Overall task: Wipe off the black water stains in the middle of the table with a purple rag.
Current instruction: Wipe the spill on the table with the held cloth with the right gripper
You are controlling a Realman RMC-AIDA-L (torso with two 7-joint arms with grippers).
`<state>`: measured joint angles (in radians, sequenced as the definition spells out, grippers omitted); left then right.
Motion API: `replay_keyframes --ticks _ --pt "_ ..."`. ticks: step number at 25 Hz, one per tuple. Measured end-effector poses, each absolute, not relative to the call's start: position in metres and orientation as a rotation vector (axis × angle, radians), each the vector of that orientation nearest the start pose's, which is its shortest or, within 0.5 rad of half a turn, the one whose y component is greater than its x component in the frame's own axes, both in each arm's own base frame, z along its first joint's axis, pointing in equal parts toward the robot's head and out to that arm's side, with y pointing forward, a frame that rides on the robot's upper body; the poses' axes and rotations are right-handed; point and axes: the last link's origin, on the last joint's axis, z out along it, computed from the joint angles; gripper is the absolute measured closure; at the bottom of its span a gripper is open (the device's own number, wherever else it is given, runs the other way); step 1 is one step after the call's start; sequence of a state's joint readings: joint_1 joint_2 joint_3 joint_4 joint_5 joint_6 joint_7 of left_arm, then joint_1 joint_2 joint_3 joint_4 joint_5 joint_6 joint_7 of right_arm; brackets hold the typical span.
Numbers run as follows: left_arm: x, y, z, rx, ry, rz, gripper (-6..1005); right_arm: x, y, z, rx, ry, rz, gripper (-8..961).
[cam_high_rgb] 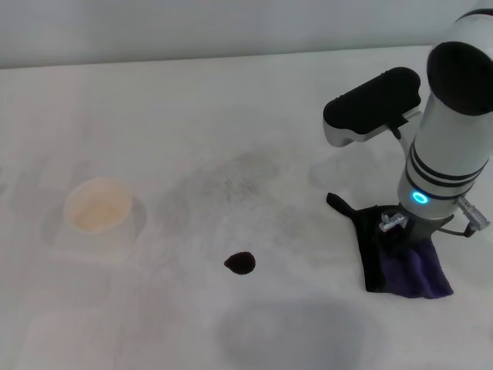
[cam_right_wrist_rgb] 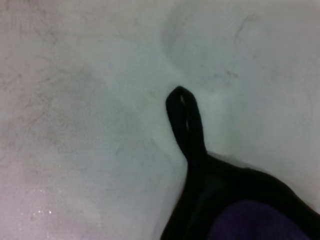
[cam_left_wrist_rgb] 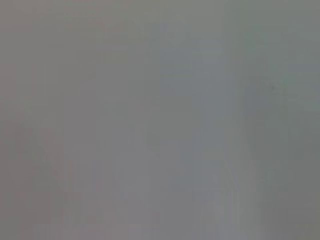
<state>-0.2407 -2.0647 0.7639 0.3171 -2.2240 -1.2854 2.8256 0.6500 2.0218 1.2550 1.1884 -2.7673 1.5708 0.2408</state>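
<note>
Purple rag (cam_high_rgb: 407,266) lies bunched at the lower right of the head view, directly under the right gripper (cam_high_rgb: 402,231), which stands over it on a near-vertical forearm. Whether the fingers are open or closed on the cloth I cannot tell; they are hidden behind the wrist. One edge of the rag looks lifted toward the wrist, which suggests a grasp is being made so the cloth can be dragged. Its black loop tab (cam_right_wrist_rgb: 185,120) points away across the bare table (cam_high_rgb: 154,100). Left of the rag, near the lower centre, sits the black stain (cam_high_rgb: 240,263), well apart from the cloth and untouched. Farther left stands a pale cup (cam_high_rgb: 98,205). No left gripper shows; its wrist view is blank grey.
</note>
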Motion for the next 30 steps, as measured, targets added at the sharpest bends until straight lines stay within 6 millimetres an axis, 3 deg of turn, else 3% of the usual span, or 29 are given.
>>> replay_keyframes --ticks 16,22,30 --pt "-0.374 0.284 0.052 -1.674 -0.305 -0.560 153 0.221 0.320 -0.050 -1.999 1.314 -0.971 800" --pt "-0.375 0.283 0.052 -1.669 -0.308 -0.559 152 0.220 0.320 -0.051 -2.005 1.302 -0.975 847" --pt "-0.375 0.283 0.053 -1.668 -0.309 -0.559 152 0.197 0.320 -0.063 -2.100 1.241 -0.920 886"
